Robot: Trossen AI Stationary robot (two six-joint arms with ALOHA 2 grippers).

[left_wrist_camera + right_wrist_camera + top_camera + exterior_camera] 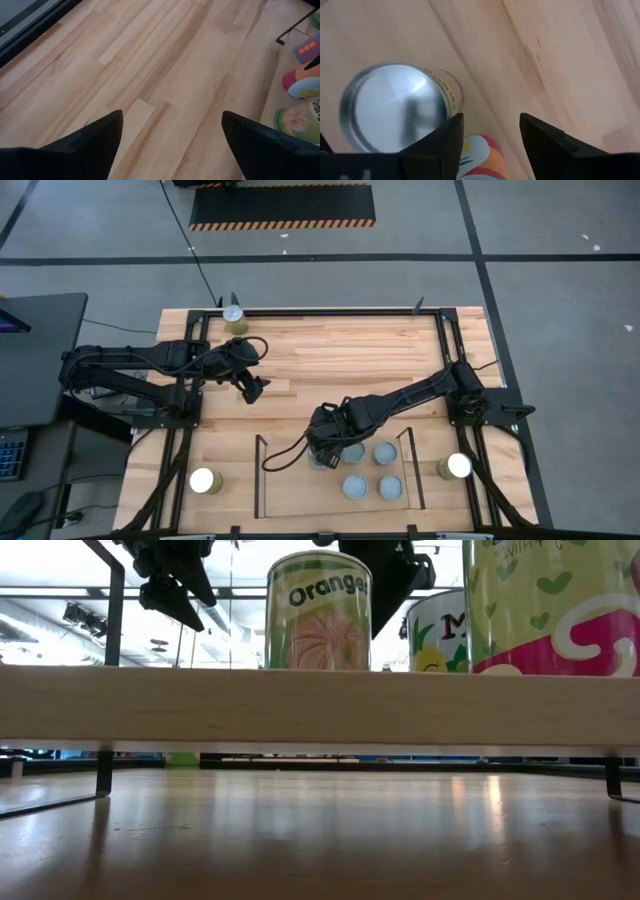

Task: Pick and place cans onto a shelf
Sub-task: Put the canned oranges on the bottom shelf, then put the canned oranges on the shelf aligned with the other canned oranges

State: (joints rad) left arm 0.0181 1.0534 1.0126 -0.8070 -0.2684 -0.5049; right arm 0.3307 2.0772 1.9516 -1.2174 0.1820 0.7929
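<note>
Right gripper [322,450] sits over the shelf [262,480], at its rear-left area, fingers pointing down. In the right wrist view the fingers [451,137] are partly parted with a colourful can [480,160] between them at the lower edge; can't tell if they actually grip it. Just beside, a silver-topped can [395,107] stands upright, close to one finger.

High view: four grey-blue can tops show in the shelf bay – two behind [385,452] [352,452], two in front [355,486] [391,488], near each other but apart. The right arm covers the rear-left one partly, plus whatever is under the gripper.

Low view: the shelf board [320,705] runs across the frame, with an orange-labelled can [319,612] upright on it and two more cans [555,605] [437,632] to the side. Dark gripper parts hang behind the cans.

Left gripper [252,388] hovers over bare table [350,350], well apart from the shelf, fingers [95,142] spread wide, nothing between them. Its wrist view shows only wood planks ahead, with can labels [300,117] at the frame edge.

Outliers: one can with a bright white top [203,480] left of the shelf, one [457,466] right of it, one [233,315] at the table's far edge near the black frame [330,309]. The right arm stands between the left gripper and the one right of the shelf.
</note>
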